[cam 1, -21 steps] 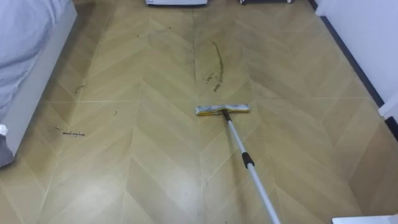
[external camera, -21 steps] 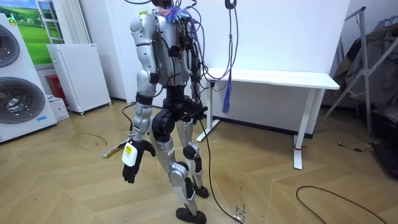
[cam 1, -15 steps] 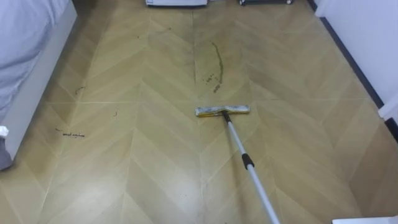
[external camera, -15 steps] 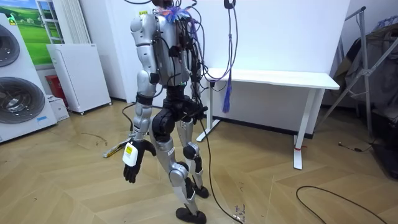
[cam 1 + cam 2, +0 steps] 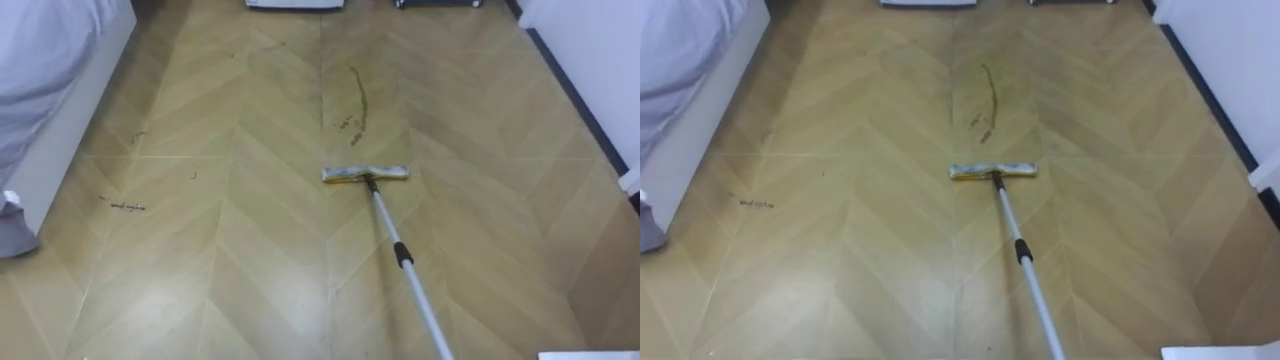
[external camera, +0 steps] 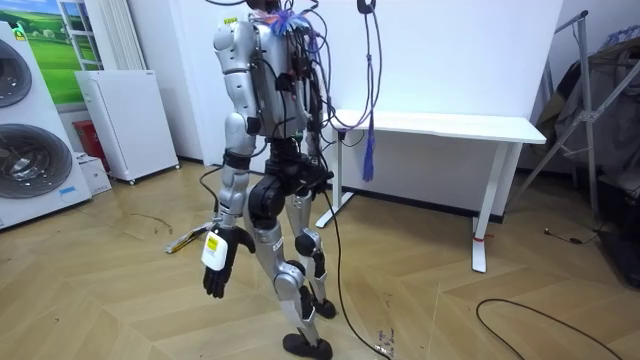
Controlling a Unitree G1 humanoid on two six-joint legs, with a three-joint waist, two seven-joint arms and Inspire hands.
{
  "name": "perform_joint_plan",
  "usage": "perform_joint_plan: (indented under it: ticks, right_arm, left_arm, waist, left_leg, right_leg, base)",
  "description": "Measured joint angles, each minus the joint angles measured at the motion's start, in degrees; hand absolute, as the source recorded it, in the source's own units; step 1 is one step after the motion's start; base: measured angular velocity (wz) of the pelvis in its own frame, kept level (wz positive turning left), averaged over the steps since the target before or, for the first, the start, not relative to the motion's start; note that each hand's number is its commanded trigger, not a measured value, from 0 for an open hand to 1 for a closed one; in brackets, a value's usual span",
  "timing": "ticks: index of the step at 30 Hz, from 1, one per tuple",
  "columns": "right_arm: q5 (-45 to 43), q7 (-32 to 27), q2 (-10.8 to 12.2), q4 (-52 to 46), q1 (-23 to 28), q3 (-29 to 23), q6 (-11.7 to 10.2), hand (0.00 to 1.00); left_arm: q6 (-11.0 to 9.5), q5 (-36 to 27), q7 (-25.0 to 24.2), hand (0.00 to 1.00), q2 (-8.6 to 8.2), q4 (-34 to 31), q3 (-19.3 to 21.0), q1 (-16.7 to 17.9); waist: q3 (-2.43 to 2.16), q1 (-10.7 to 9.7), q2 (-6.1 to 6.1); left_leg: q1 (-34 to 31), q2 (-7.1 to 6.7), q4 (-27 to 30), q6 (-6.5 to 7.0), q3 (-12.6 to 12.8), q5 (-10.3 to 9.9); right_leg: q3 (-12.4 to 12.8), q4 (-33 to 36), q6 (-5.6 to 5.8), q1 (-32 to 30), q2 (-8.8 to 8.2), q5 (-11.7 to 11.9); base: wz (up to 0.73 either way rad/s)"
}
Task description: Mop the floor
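A flat mop's yellowish head lies on the wooden floor, set crosswise in the middle of the eye views. The silver handle (image 5: 405,265) with a black collar runs from it to the lower right and out of the picture's bottom edge. Just beyond the head a dark dirt streak (image 5: 357,95) curves across the boards. In the room view I stand upright facing that view's left, with the mop head (image 6: 185,241) on the floor ahead of me. My left hand (image 6: 217,272) hangs by my thigh, fingers relaxed, holding nothing.
A bed with a grey cover (image 5: 50,90) borders the floor on my left, and a white wall with a dark skirting (image 5: 580,100) on my right. Small dirt marks (image 5: 127,206) lie near the bed. A white table (image 6: 440,125), washing machines (image 6: 30,130) and a cabinet (image 6: 125,120) stand around.
The whole eye view has shifted a little, so the camera moved. In the room view my body and hanging left hand have drifted slightly to that view's right. The mop is as before.
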Motion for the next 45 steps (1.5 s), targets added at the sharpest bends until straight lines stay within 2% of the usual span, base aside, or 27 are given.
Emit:
perform_joint_plan:
  ticks: [5,9,13,16,21,27,29,33,34,36,38,40,41,42,43,44,45]
  right_arm:
    - [3.7,-1.7,0.1,0.5,-1.3,1.5,-0.3,1.00]
    - [6.6,-3.1,0.1,1.3,-2.7,2.3,-1.0,1.00]
    - [9.9,-4.2,-0.3,1.7,-3.2,2.8,-2.2,1.00]
    - [11.7,-4.4,-0.4,2.4,-3.7,3.0,-2.8,1.00]
    - [15.5,-5.9,-0.8,2.4,-3.8,5.0,-4.3,1.00]
    - [15.6,-6.7,-0.8,2.4,-4.6,5.1,-5.1,1.00]
    - [16.5,-6.9,-0.9,2.4,-4.6,5.5,-5.1,1.00]
    - [19.0,-8.2,-1.1,3.0,-4.4,7.3,-4.8,1.00]
    - [19.0,-8.6,-1.1,3.2,-4.5,7.3,-4.3,1.00]
    - [19.5,-9.0,-1.0,3.5,-4.6,7.3,-3.7,1.00]
    - [20.2,-9.0,-1.2,4.6,-4.9,7.4,-3.4,1.00]
    - [22.5,-8.9,-1.3,7.7,-7.4,7.8,-1.9,1.00]
    - [22.5,-8.7,-1.3,8.3,-8.2,7.8,-1.6,1.00]
    - [22.9,-8.1,-1.6,8.7,-10.0,7.9,-0.6,1.00]
    - [23.9,-7.2,-2.2,9.5,-11.9,7.8,0.1,1.00]
    - [24.2,-6.7,-2.6,10.1,-13.1,7.9,0.6,1.00]
    - [24.7,-5.4,-3.6,11.0,-15.7,7.9,1.6,1.00]
  left_arm:
    - [-0.5,-0.2,0.7,0.00,-0.02,-0.1,-2.0,-2.5]
    - [-2.2,-0.6,1.3,0.00,-0.16,0.5,-4.5,-6.0]
    - [-4.0,-3.1,1.6,0.00,-0.37,1.8,-5.7,-7.9]
    - [-4.2,-3.9,1.6,0.00,-0.48,2.7,-5.8,-8.2]
    - [-5.1,-6.7,1.8,0.00,-0.35,3.9,-6.5,-8.3]
    - [-5.2,-9.6,2.4,0.00,-0.40,4.5,-7.4,-8.6]
    - [-5.1,-9.6,2.5,0.00,-0.41,4.4,-7.8,-8.7]
    - [-5.0,-11.4,3.0,0.00,-0.33,4.6,-9.0,-8.8]
    - [-5.0,-11.6,3.6,0.00,-0.34,4.8,-9.0,-8.8]
    - [-4.5,-11.6,4.0,0.00,-0.29,5.1,-9.0,-8.8]
    - [-3.1,-10.9,4.0,0.00,-0.28,5.2,-9.0,-8.8]
    - [-1.1,-11.1,3.8,0.00,-0.11,5.3,-9.2,-8.8]
    - [-0.8,-11.3,3.7,0.00,0.07,5.5,-9.7,-8.9]
    - [-0.2,-11.8,3.4,0.00,0.41,5.7,-11.2,-8.9]
    - [0.0,-11.9,3.3,0.00,0.61,5.8,-12.0,-8.9]
    - [0.0,-12.2,3.3,0.00,0.68,5.8,-12.5,-8.9]
    - [-0.2,-14.4,3.4,0.00,0.81,5.8,-13.0,-8.9]
  waist:
    - [-0.06,-0.3,0.08]
    - [0.43,-0.6,1.36]
    - [0.53,-0.5,2.21]
    - [0.64,-0.6,2.50]
    - [0.49,-0.3,2.82]
    - [0.59,-0.3,2.96]
    - [0.72,-0.3,3.15]
    - [1.34,-0.2,2.85]
    - [1.52,0.0,2.53]
    - [1.61,0.2,2.37]
    - [1.68,1.8,2.27]
    - [1.66,3.3,2.31]
    - [1.67,3.6,2.27]
    - [1.66,4.5,2.27]
    - [1.66,5.2,2.22]
    - [1.68,5.8,2.10]
    - [1.88,7.5,1.12]
  left_leg:
    - [-5.3,-0.07,1.5,0.00,-0.2,0.0]
    - [-9.4,-0.05,2.1,-0.01,-1.3,0.0]
    - [-12.7,-0.01,2.2,-0.14,-1.4,0.1]
    - [-14.9,-0.02,2.6,-0.24,-1.3,0.2]
    - [-18.7,-0.08,3.5,-0.42,-1.3,0.4]
    - [-23.5,-0.32,5.2,-0.41,-1.4,0.4]
    - [-24.9,-0.62,5.8,-0.36,-1.4,0.4]
    - [-28.8,-1.54,9.5,-0.37,-1.6,0.4]
    - [-30.3,-1.99,11.4,-0.38,-1.7,0.3]
    - [-33.6,-2.09,15.6,-0.45,-1.9,0.0]
    - [-37.7,-1.87,22.7,-1.10,-2.7,-1.7]
    - [-44.0,-1.94,34.5,-2.37,-5.1,-3.6]
    - [-45.5,-1.98,37.7,-2.42,-5.1,-3.7]
    - [-48.6,-1.82,44.1,-2.91,-5.8,-3.3]
    - [-52.2,-1.81,51.7,-4.39,-6.9,-1.1]
    - [-54.3,-1.83,55.6,-4.34,-7.3,1.3]
    - [-59.0,-1.86,64.2,-5.06,-7.8,8.0]
  right_leg:
    - [-0.9,1.8,-0.18,-5.4,-0.48,0.2]
    - [-2.4,1.7,-0.35,-8.7,-0.72,0.8]
    - [-3.1,2.2,-0.51,-11.9,-0.89,1.1]
    - [-3.3,2.8,-0.54,-14.0,-1.04,1.1]
    - [-3.2,3.9,-0.64,-18.1,-1.20,1.1]
    - [-3.1,7.1,-0.78,-23.8,-1.81,1.0]
    - [-3.2,8.2,-0.90,-25.4,-2.18,0.9]
    - [-3.0,13.1,-0.99,-29.7,-3.59,-0.2]
    - [-3.1,15.0,-1.09,-31.1,-4.20,-1.0]
    - [-3.2,17.2,-1.36,-33.2,-4.95,-1.5]
    - [-3.2,21.2,-2.05,-35.7,-5.03,-3.1]
    - [-3.5,27.6,-2.74,-38.8,-5.35,-6.8]
    - [-3.5,29.2,-3.04,-39.5,-5.56,-7.8]
    - [-3.8,32.7,-3.87,-40.6,-5.57,-10.0]
    - [-3.8,36.0,-3.89,-41.5,-5.53,-11.9]
    - [-3.8,37.5,-3.94,-41.9,-5.45,-12.7]
    - [-3.7,40.6,-4.50,-42.6,-5.33,-14.0]
  base:
    - [0.05]
    - [0.15]
    - [0.08]
    - [0.02]
    - [0.01]
    - [-0.01]
    - [0.00]
    - [0.08]
    - [0.15]
    - [0.16]
    - [0.03]
    - [0.06]
    - [0.11]
    - [0.13]
    - [0.12]
    - [0.00]
    - [-0.31]
